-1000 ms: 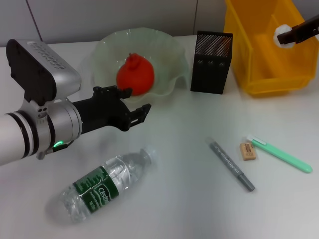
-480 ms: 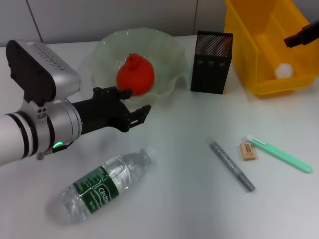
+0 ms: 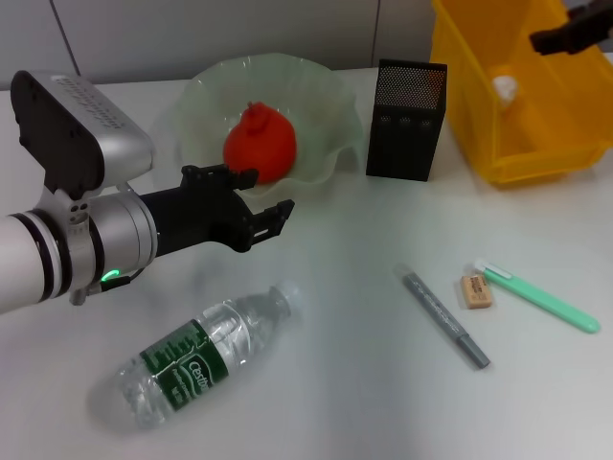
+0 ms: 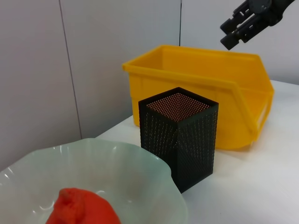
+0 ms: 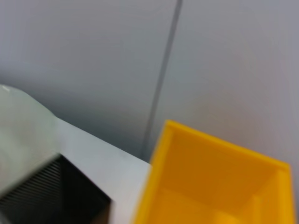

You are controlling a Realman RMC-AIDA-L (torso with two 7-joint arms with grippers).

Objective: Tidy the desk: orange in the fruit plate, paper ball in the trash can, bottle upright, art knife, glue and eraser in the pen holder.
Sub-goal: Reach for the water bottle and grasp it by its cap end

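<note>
One paper ball (image 3: 505, 87) (in the trash can (image 3: 536, 153)), one orange (image 3: 259, 144); both grippers' jaws apart.

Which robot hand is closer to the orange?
The left. The left gripper hovers right beside the orange in the green bowl. The right gripper is far off, above the yellow bin.

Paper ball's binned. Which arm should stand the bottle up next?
Left, probably. The left gripper hovers open beside the orange, and the bottle lies on the robot's left half of the desk. The right gripper is up over the trash can at the far right, with the pen holder in between.
</note>
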